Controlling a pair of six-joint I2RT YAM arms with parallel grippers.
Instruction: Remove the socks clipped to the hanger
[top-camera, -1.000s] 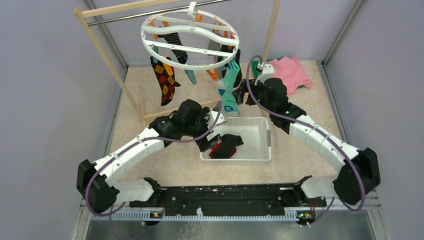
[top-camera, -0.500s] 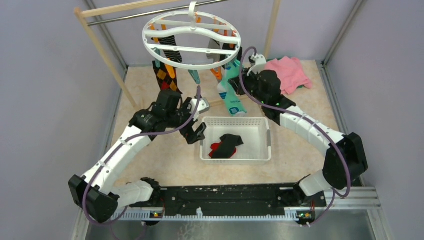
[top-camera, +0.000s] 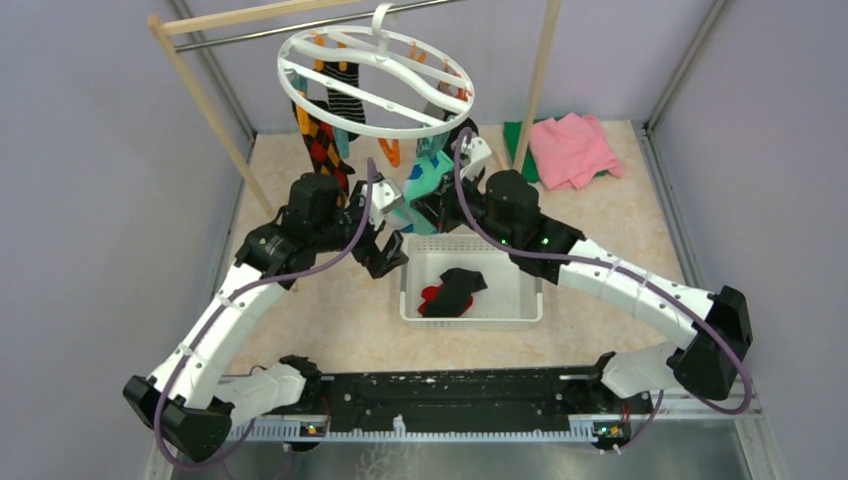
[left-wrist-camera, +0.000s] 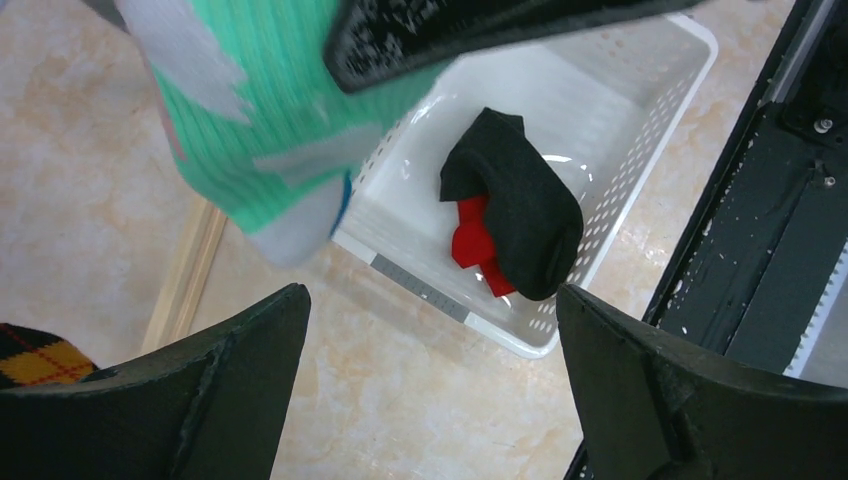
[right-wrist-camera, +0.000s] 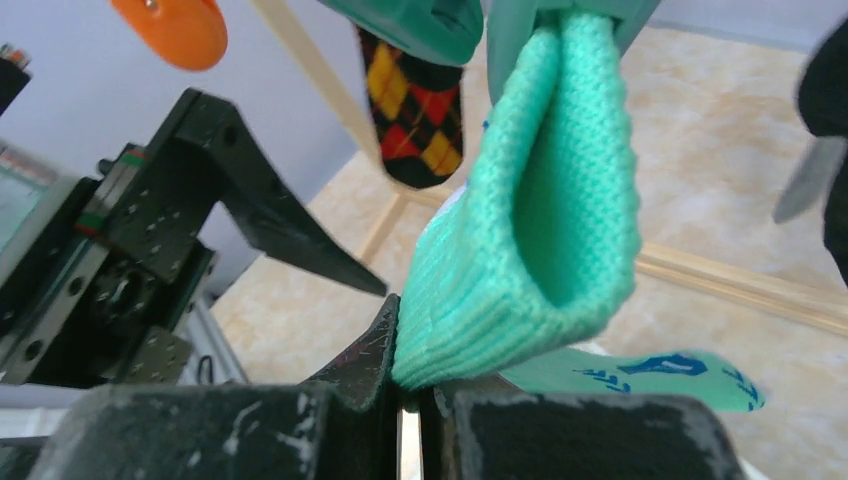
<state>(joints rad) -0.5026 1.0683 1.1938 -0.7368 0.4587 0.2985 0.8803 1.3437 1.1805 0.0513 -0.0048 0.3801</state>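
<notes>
My right gripper (right-wrist-camera: 405, 400) is clamped on the cuff of the teal sock (right-wrist-camera: 540, 200), which looks clipped under the hanger (top-camera: 390, 134). My left gripper (left-wrist-camera: 425, 300) gapes empty nearby. Below the hanger, a black sock (left-wrist-camera: 515, 200) and a red sock (left-wrist-camera: 470, 240) lie in the white basket (left-wrist-camera: 640, 60). The argyle sock (top-camera: 320, 150), the striped sock (top-camera: 340, 85) and others are not yet removed.

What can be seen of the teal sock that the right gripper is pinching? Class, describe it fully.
The teal sock is ribbed knit, bright green-teal with grey-white patches and blue marks on the foot. Its doubled cuff hangs from a teal clip under the white hanger. The right gripper is shut on the cuff's lower edge. The foot hangs free near the white basket, not in it.
</notes>
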